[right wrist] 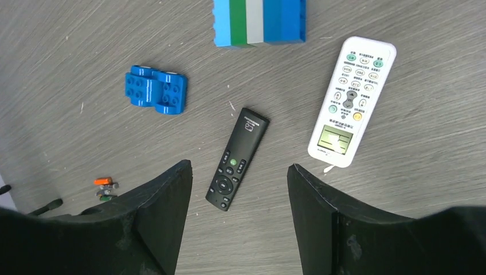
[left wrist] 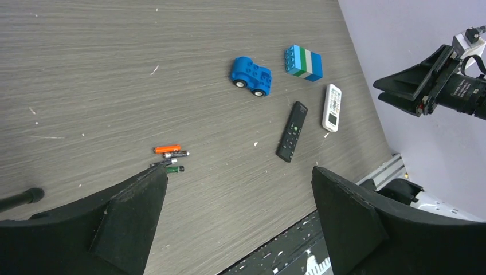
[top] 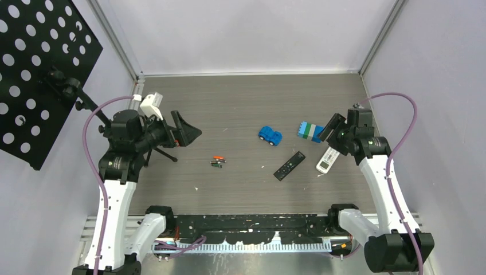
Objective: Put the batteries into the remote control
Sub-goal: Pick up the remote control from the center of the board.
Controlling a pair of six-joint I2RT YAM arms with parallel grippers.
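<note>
**A:** From above, where do the cells lie?

**B:** The batteries [top: 217, 162] sit in a tight cluster on the desk [top: 240, 97], left of centre. Their long axes run roughly left to right. The left hand [top: 188, 130] hangs above and up-left of them, spread as wide as it goes and empty. It is clearly the nearer one. The right hand [top: 333, 136] is well apart from them, over by the white remote [top: 328, 160].

**A:** And the left wrist view?

**B:** The cluster lies just off the tip of one of the fingers [left wrist: 132, 212], with the orange cell on the far side and the dark ones nearer. Nothing stands between the hand and them.

**A:** Right wrist?

**B:** That hand is open fairly wide and holds nothing. The black remote lies slantwise on the desk between its fingers, buttons up. The white remote is off to one side, also buttons up. The blue toy car [right wrist: 156, 90] and the block stack [right wrist: 261, 22] lie beyond, out of the way. I can't tell which remote is meant. Either way the battery door is probably underneath, so I'd expect the remote to need turning over first.
</note>
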